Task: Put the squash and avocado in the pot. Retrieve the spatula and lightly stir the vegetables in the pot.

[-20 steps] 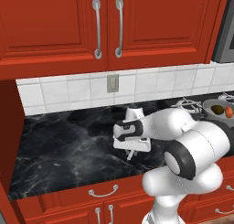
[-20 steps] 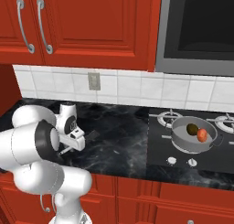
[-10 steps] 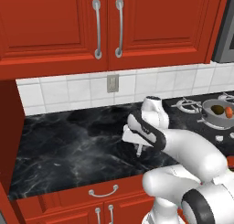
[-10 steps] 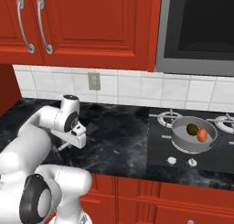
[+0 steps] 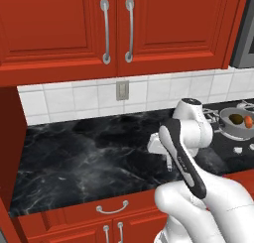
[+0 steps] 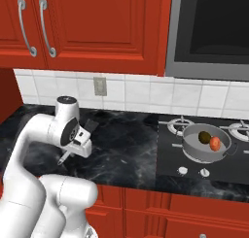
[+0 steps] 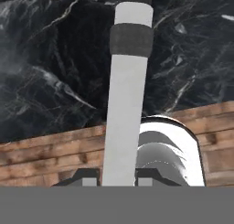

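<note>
Red cabinets (image 5: 59,29); black marble counter (image 5: 84,157)

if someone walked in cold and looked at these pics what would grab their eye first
Most likely the big white arm bent over the black marble counter, its gripper shut on the spatula, whose pale handle runs up the middle of the hand view. Next, off to the right on the stove, the grey pot with the orange-red squash and dark avocado side by side inside it.

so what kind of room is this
A home kitchen, rendered rather than real. Red cabinets hang over a black marble counter, a gas stove to the right carries a metal pot with two vegetables in it, and a microwave sits above that.
</note>
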